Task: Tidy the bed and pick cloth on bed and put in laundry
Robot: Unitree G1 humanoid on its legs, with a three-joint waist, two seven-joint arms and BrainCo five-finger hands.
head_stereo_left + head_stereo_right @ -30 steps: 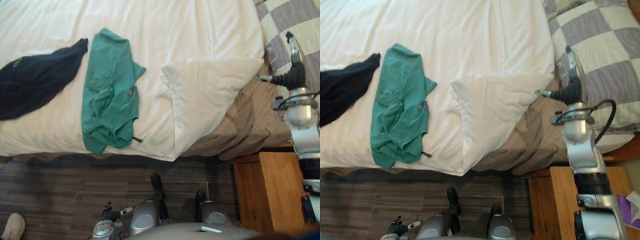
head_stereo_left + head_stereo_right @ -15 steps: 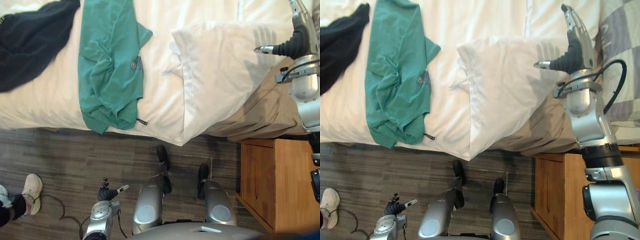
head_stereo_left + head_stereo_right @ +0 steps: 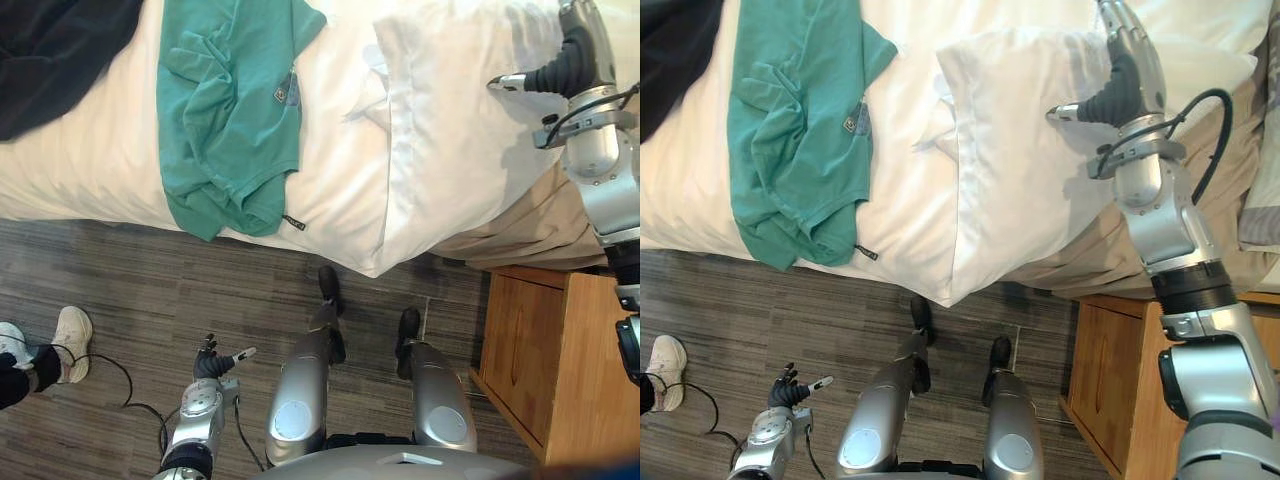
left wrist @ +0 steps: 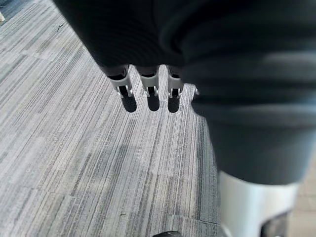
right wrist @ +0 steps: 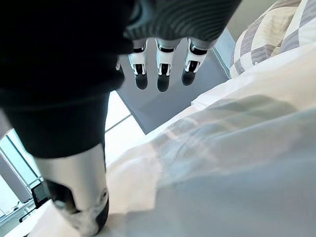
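A green shirt (image 3: pixel 235 110) lies crumpled on the white bed (image 3: pixel 100 170), reaching its near edge. Left of it, a black garment (image 3: pixel 50 50) lies at the picture's upper left. A folded-back corner of the white duvet lies at the near edge to the right of the shirt. My right hand (image 3: pixel 1120 85) hovers over the folded corner's right part, open, its fingers (image 5: pixel 160 69) straight and holding nothing. My left hand (image 3: pixel 212 362) hangs low over the floor, well short of the bed, open with fingers (image 4: pixel 148 94) relaxed and empty.
A wooden nightstand (image 3: pixel 560 370) stands at the right, by the bed's tan skirt (image 3: pixel 520 230). Checked pillows lie beyond the folded duvet corner. A person's white shoe (image 3: pixel 70 335) rests on the grey wood floor (image 3: pixel 120 280) at the left.
The camera has shifted, so the bed sits higher in the picture. My right hand moved from over the checked pillows to over the folded duvet corner. A person's shoe came into fuller view.
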